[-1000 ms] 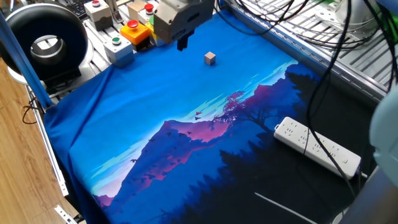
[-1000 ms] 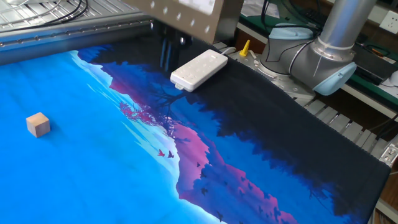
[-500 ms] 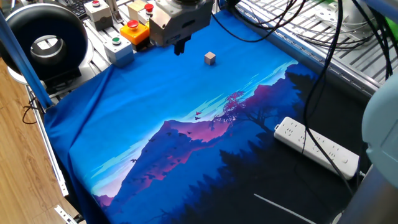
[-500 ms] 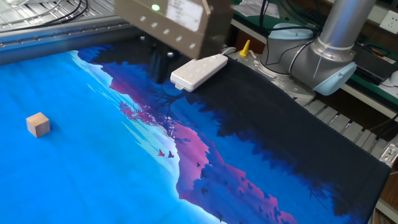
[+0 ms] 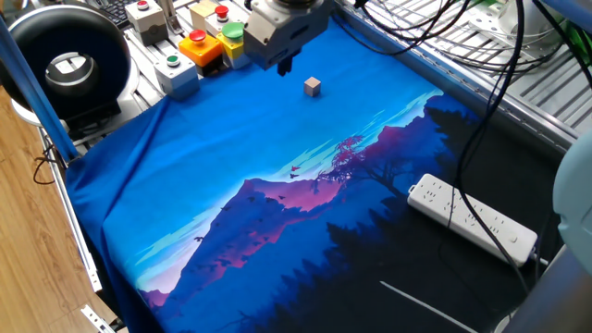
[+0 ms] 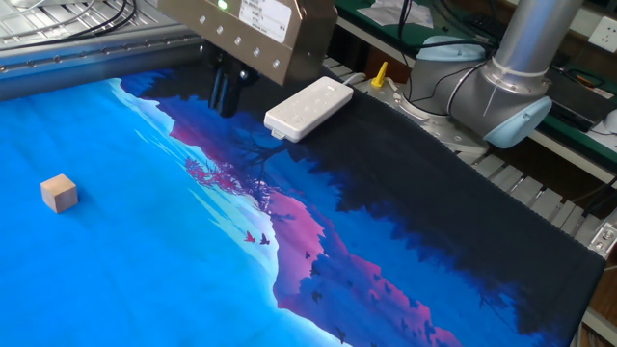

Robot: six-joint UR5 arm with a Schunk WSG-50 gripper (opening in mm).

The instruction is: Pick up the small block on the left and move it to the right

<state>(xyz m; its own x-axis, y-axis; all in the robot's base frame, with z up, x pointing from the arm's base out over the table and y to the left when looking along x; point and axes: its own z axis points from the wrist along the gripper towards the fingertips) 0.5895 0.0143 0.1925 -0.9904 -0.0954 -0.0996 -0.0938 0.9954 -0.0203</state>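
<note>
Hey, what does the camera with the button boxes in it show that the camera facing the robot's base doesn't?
Only the button-box view shows the button boxes, the black ring light and the wooden floor. Only the other view shows the arm's base joint and a yellow tool. Both show the small block, the gripper, the power strip and the blue cloth.

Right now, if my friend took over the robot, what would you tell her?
Gripper: in the air above the blue cloth, holding nothing; whether its jaws are open or shut is hard to tell.
Small block: sits alone on the cloth, untouched, a little way off from the gripper. In the other fixed view it shows near the left edge.
Done: nothing yet; the block is not picked up.
Left: line up over the block, go down, grab it, lift it, carry it to the right, and put it down.
</note>
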